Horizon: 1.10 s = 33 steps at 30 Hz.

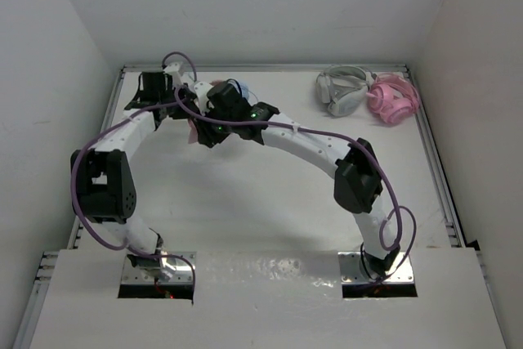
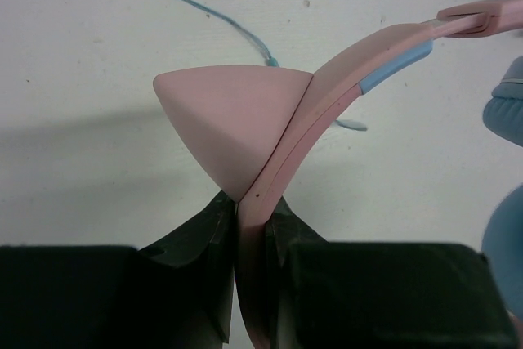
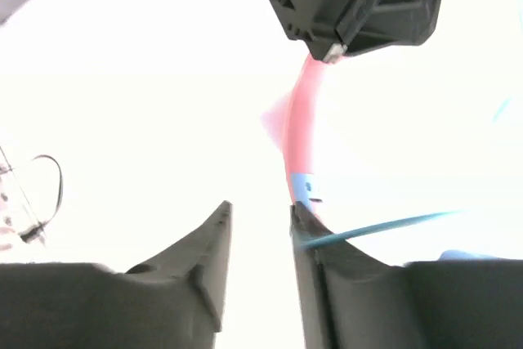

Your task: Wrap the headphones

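The headphones (image 2: pixel 343 71) have a pink headband with a pointed ear bump (image 2: pixel 229 120) and light blue ear cups (image 2: pixel 507 112). My left gripper (image 2: pixel 252 202) is shut on the headband just below the bump. The thin blue cable (image 2: pixel 212 14) trails over the table behind it. In the top view both grippers meet at the far left over the headphones (image 1: pixel 194 130), which are mostly hidden by the arms. My right gripper (image 3: pixel 260 210) is open and close to the headband (image 3: pixel 298 120). The cable (image 3: pixel 384 225) lies across its right finger.
Grey-white headphones (image 1: pixel 341 89) and all-pink headphones (image 1: pixel 394 97) lie at the far right corner. The table is boxed in by white walls, with a raised rim (image 1: pixel 433 161) along its sides. Purple arm cables loop beside both arms.
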Available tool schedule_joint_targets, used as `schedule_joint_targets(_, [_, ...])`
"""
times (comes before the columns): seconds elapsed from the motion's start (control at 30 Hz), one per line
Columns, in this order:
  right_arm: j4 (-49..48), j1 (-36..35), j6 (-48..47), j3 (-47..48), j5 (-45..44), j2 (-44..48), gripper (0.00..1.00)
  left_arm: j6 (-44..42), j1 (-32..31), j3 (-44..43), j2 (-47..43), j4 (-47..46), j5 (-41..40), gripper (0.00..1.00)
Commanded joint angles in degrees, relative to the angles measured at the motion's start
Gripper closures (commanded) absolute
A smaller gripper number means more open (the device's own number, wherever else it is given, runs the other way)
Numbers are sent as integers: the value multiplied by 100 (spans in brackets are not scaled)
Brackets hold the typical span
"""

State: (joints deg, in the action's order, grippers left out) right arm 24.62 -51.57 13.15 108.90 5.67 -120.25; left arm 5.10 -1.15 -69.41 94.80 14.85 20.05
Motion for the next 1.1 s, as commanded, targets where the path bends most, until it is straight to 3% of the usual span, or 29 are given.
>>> schedule_joint_targets(0.0, [-413,7,-75,-158,-259,-34,60,430,80,-152,-665,-510,535,100])
schedule_joint_targets(0.07, [-467,15,-198,-264,-234,10,52,430,97,-178,-770,-501,474,100])
schedule_joint_targets(0.2, [-808,-2,-338,-816,29,387,46,430,115,-248,-788,-518,342,100])
schedule_joint_targets(0.33, [-1266,-55,-883,-1985,267,879,32,404,299,-485,-709,-396,298,100])
schedule_joint_targets(0.43, [-1757,-72,-1506,-2907,644,1318,28,342,317,-670,-709,-343,254,100])
schedule_joint_targets(0.57, [-3365,-72,-2042,-4802,1041,2135,20,185,317,-1004,-700,-141,218,100])
schedule_joint_targets(0.83, [-4755,24,-2308,-6231,2077,3128,19,61,317,-1251,-577,35,122,100])
schedule_joint_targets(1.0, [-5414,103,-2194,-7241,2035,3911,19,52,343,-1338,-533,131,218,100])
schedule_joint_targets(1.07, [-6098,287,-1844,-7749,1850,4167,20,52,370,-1409,-533,193,315,100])
